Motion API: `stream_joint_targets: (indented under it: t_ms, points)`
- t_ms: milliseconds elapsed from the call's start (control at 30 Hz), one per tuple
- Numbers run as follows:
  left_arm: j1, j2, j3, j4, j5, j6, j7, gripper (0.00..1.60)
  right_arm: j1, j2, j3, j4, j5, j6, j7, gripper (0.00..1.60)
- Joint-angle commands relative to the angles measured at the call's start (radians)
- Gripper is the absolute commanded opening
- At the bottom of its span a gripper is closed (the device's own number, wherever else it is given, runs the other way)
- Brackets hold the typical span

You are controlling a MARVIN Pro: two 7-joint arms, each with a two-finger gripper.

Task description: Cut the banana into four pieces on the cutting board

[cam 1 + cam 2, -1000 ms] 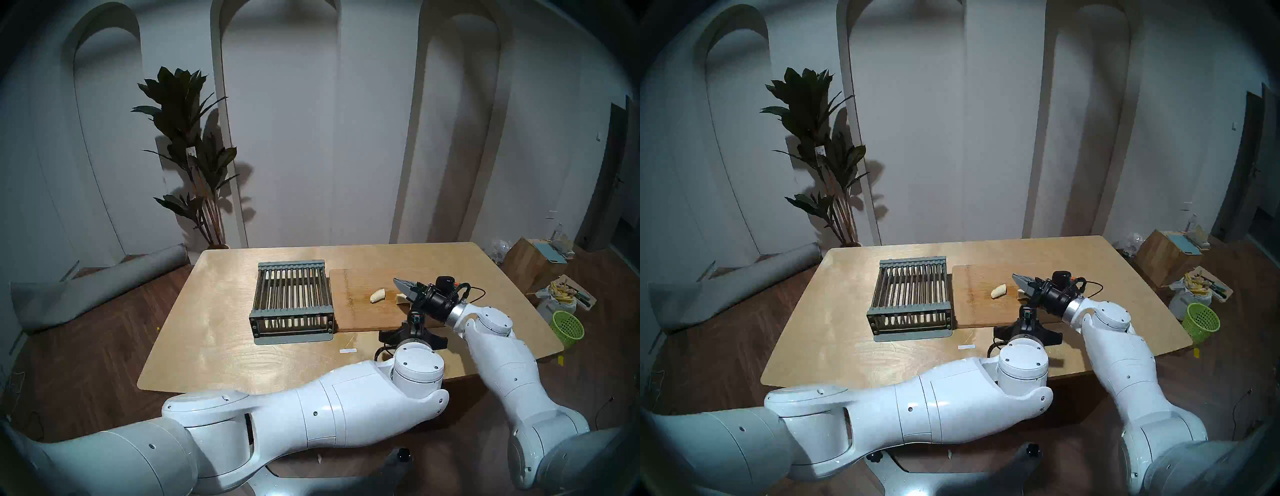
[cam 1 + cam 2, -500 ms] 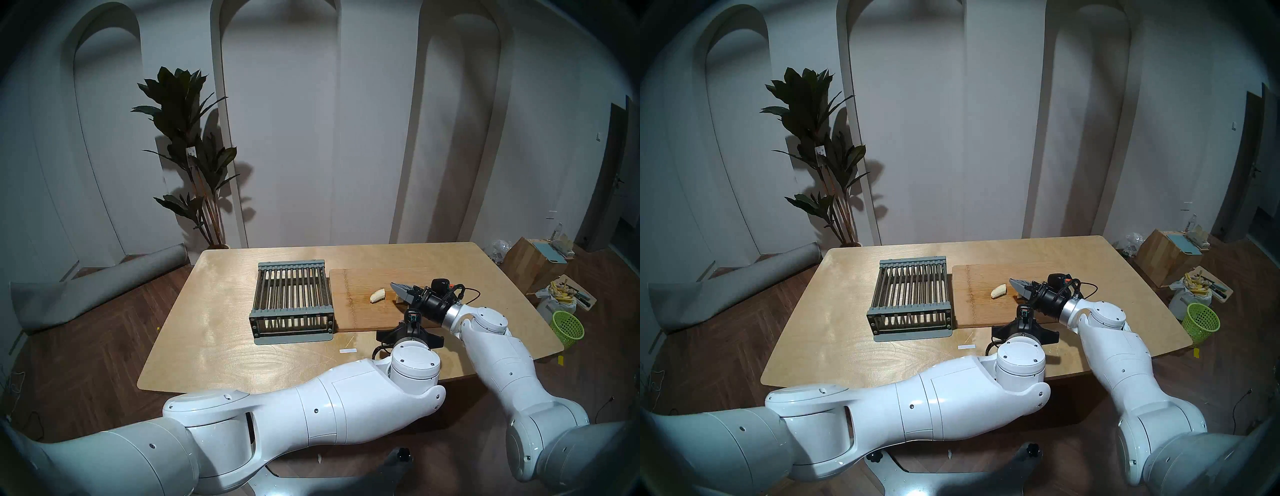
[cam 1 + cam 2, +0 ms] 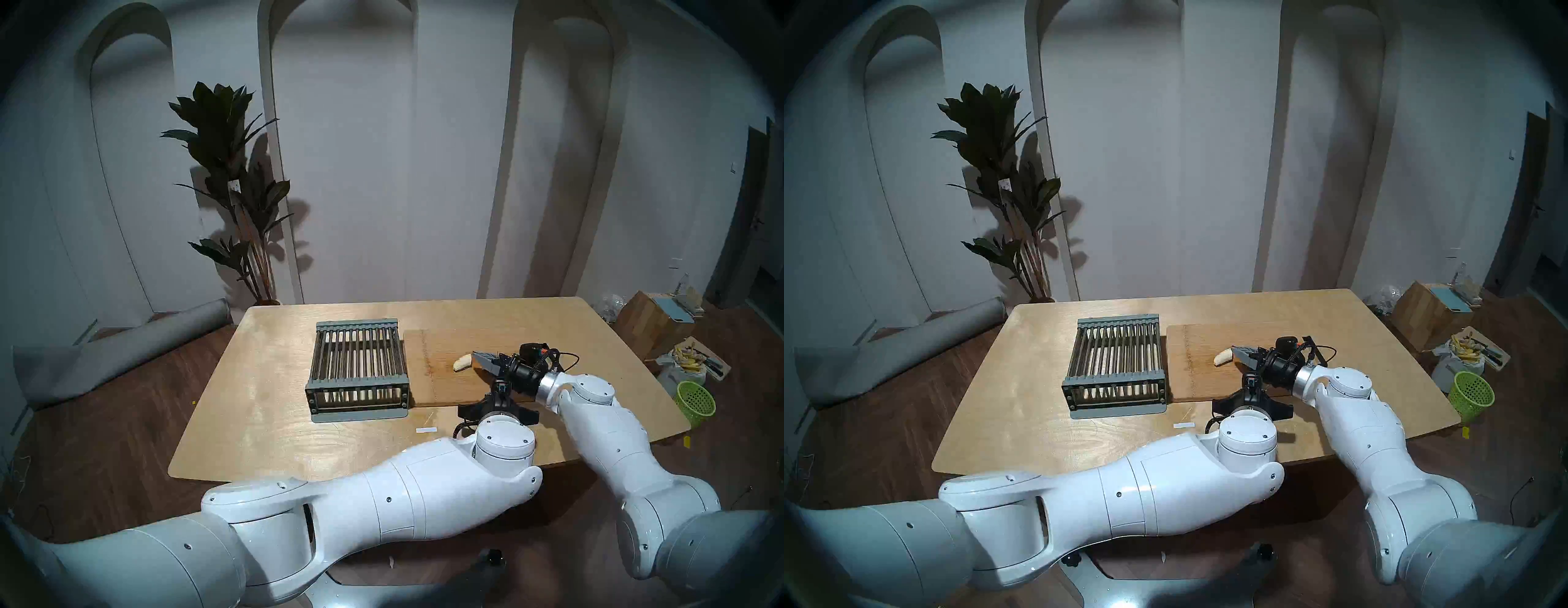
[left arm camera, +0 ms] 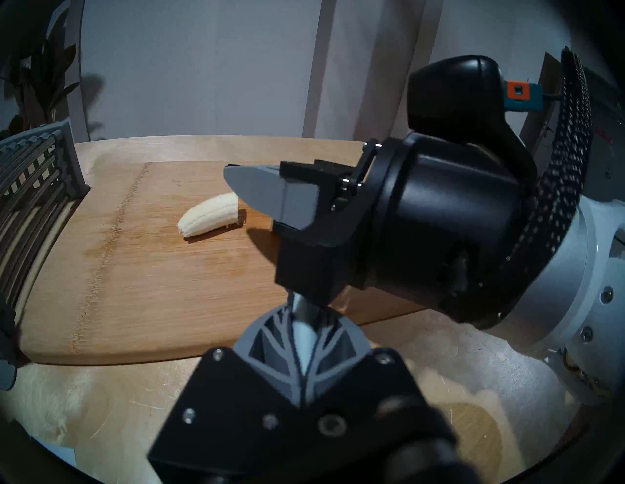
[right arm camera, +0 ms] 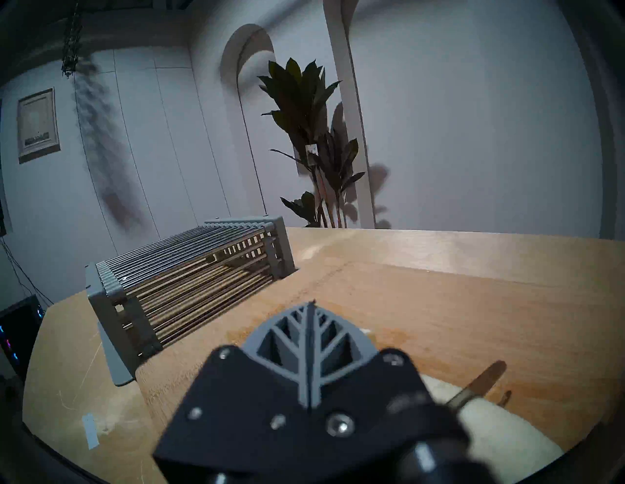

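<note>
Banana piece [image 3: 462, 362] left of mid-board — cutting board's left end bare.

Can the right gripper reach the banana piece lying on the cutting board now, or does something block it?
Probably yes. The right gripper, shut, hangs just beside the banana piece on the cutting board, and nothing lies between them. Its jaws would have to open first to take it.

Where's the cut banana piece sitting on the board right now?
In the head view the banana piece lies on the cutting board, right of the grey rack, just left of the right gripper.
</note>
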Motion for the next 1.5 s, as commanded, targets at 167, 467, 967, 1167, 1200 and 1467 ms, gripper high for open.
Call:
stream_joint_targets:
  t_ms: [167, 467, 967, 1167, 1200, 1467]
  points:
    - [-0.023, -0.015, -0.032, -0.012, -0.035, 0.031, -0.016, 0.00, 0.012, -0.005, -0.006, 0.013, -0.012, -0.023, 0.000, 0.00]
    - [-0.024, -0.015, -0.042, -0.011, -0.064, 0.054, -0.023, 0.00, 0.005, -0.007, 0.000, 0.018, -0.016, -0.027, 0.000, 0.00]
    - [-0.045, -0.008, -0.028, -0.026, -0.023, 0.035, -0.024, 0.00, 0.003, -0.012, 0.016, -0.002, -0.007, -0.029, 0.006, 0.00]
    - [-0.068, 0.003, -0.031, -0.057, 0.007, 0.021, -0.017, 0.00, 0.008, -0.014, 0.043, -0.057, 0.021, -0.035, 0.023, 0.00]
    - [-0.071, 0.005, -0.031, -0.066, 0.011, 0.019, -0.017, 0.00, 0.009, -0.013, 0.049, -0.070, 0.028, -0.035, 0.030, 0.00]
    - [-0.073, 0.018, -0.037, -0.152, 0.025, 0.014, -0.002, 0.00, -0.014, -0.005, 0.086, -0.172, 0.062, -0.033, 0.060, 0.00]
